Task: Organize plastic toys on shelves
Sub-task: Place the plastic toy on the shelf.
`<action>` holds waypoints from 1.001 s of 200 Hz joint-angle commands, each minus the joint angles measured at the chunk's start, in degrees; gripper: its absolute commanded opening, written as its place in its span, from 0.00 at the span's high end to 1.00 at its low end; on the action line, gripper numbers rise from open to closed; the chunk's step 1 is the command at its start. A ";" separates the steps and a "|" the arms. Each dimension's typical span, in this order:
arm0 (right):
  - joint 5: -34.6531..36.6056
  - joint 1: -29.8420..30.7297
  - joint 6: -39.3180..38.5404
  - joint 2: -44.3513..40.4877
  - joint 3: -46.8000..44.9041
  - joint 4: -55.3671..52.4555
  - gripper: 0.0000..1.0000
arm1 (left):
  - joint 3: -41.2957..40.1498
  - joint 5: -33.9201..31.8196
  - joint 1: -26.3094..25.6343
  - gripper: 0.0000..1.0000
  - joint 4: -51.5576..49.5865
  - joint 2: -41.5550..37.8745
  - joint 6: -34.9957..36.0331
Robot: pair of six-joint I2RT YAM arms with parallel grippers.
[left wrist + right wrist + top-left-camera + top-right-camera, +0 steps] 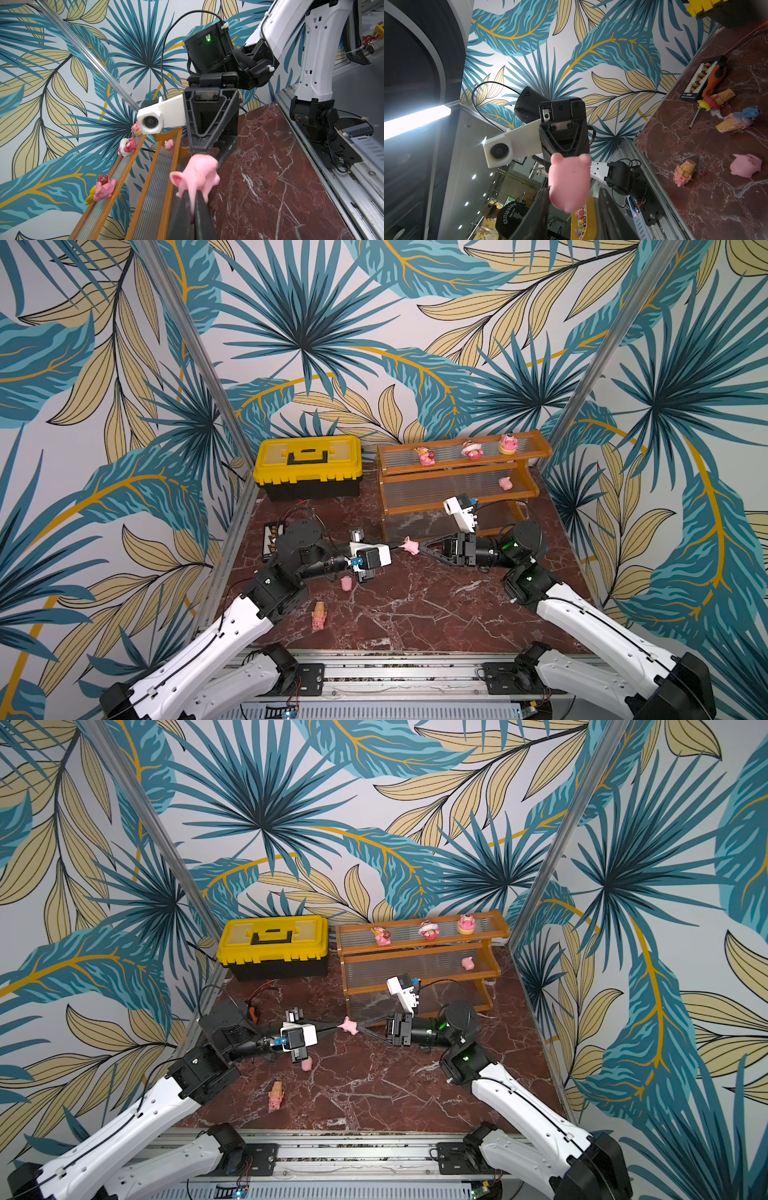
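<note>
My left gripper [401, 547] is shut on a pink piglet [410, 545], pinching its thin end and holding it above the table in front of the shelves [453, 477]. In the left wrist view the fingertips [187, 199] clamp the piglet [197, 176]. My right gripper [573, 192] faces it, open, with its jaws on either side of the piglet [570, 182]; one finger is still clear of it. Three pink characters [472, 450] stand on the top tier. On the middle tier lies a second piglet [505, 483]. A third piglet [346, 583] and a cone figure [319, 615] lie on the table.
A yellow-and-black toolbox [308, 466] stands at the back, left of the shelves. A black bit case [695, 79], an orange screwdriver [714, 81] and two more cone figures [735, 120] lie by the left arm. Patterned walls close in three sides.
</note>
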 commanded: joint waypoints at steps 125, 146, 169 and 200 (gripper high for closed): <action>8.17 -2.15 -22.58 -7.99 -2.08 -18.58 1.00 | -5.41 -13.07 0.45 0.19 6.68 -5.88 -15.01; 24.08 -5.65 -36.75 -16.53 -6.33 -29.90 1.00 | -10.52 -25.16 0.53 0.10 8.85 -11.20 -28.10; 40.13 -8.46 -48.27 -19.21 -8.41 -33.96 1.00 | -16.42 -36.15 0.61 0.09 8.86 -15.07 -45.34; 48.89 -12.92 -58.19 -10.03 -6.21 -31.58 1.00 | -22.37 -42.22 0.60 0.08 6.42 -18.27 -58.58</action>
